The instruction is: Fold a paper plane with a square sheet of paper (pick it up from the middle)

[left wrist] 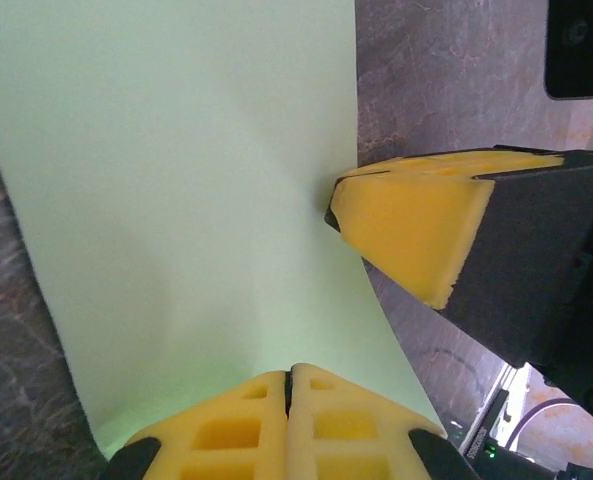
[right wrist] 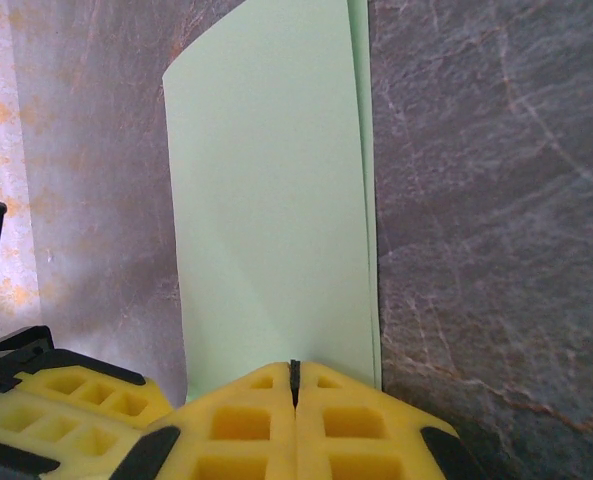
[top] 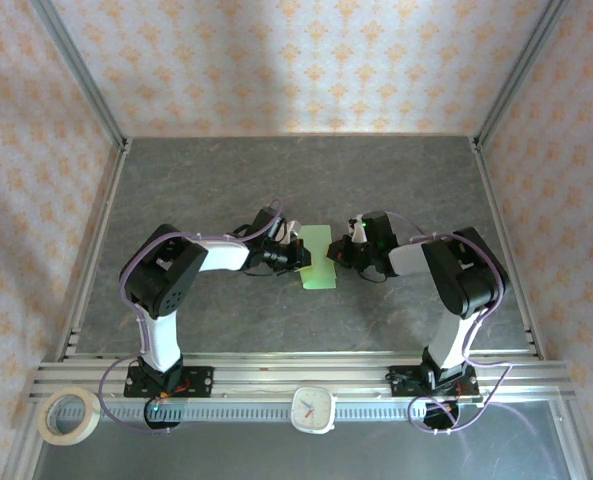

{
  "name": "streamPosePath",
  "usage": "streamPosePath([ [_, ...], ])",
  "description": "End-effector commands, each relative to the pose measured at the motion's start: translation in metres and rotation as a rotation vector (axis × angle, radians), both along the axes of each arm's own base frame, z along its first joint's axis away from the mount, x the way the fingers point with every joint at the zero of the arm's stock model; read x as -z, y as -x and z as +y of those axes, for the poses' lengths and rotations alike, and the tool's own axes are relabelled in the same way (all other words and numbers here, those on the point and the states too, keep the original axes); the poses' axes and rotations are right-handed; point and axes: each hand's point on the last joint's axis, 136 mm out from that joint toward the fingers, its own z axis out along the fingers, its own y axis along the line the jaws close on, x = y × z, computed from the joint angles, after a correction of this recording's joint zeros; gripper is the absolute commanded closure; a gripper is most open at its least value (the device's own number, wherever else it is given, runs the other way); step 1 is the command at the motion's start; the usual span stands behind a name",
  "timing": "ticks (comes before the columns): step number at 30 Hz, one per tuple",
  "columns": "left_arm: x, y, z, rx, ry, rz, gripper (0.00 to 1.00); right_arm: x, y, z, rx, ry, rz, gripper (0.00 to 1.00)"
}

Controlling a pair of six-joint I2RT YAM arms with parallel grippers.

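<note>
At the left we see the left end effector (top: 298, 253), its yellow fingers pressed together on the left edge of the pale green sheet of paper (top: 318, 258). The sheet sits at the middle of the grey counter (top: 226, 180) as a narrow strip running away from the arm bases; it bows gently in the left wrist view, a second layer peeks out along one long side in the right wrist view, and we cannot tell whether it rests on the surface or hangs just above it. At the right, the right end effector (top: 341, 252) is likewise closed, pinching the opposite edge.
</note>
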Motion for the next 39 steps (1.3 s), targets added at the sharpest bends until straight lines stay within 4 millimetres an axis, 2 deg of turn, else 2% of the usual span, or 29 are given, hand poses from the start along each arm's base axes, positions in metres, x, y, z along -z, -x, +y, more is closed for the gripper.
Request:
streamPosePath([
  [1,0.010,-0.002,0.015,-0.016,-0.050,-0.016,1.00,0.074,0.054,-0.053,0.100,0.245,0.281,1.00],
  [4,0.028,0.002,0.034,-0.036,-0.113,0.007,1.00,0.074,0.054,-0.053,0.098,0.248,0.283,1.00],
  [9,0.050,0.018,0.052,-0.034,-0.170,0.042,1.00,0.076,0.053,-0.053,0.095,0.267,0.289,1.00],
  [15,0.042,0.019,0.051,-0.032,-0.154,0.023,1.00,0.071,0.049,-0.050,0.093,0.273,0.277,1.00],
  [17,0.040,0.016,0.048,-0.027,-0.147,0.018,1.00,0.061,0.042,-0.046,0.094,0.255,0.252,1.00],
  [23,0.040,0.012,0.047,-0.034,-0.146,0.017,1.00,-0.001,0.013,-0.026,0.083,0.141,0.126,1.00],
  [26,0.041,0.013,0.048,-0.037,-0.150,0.018,1.00,-0.022,0.009,-0.014,0.057,0.084,0.102,0.96],
  [28,0.041,0.012,0.046,-0.039,-0.150,0.018,1.00,-0.029,0.011,-0.003,0.031,0.068,0.102,0.96],
  [32,0.039,0.011,0.043,-0.038,-0.145,0.012,1.00,-0.027,0.016,0.010,0.015,0.043,0.162,0.96],
  [35,0.040,0.010,0.042,-0.041,-0.145,0.015,1.00,-0.020,0.011,0.008,0.043,0.077,0.170,0.97],
  [39,0.041,0.010,0.042,-0.043,-0.147,0.013,1.00,-0.020,0.011,0.019,0.005,0.049,0.184,0.97],
])
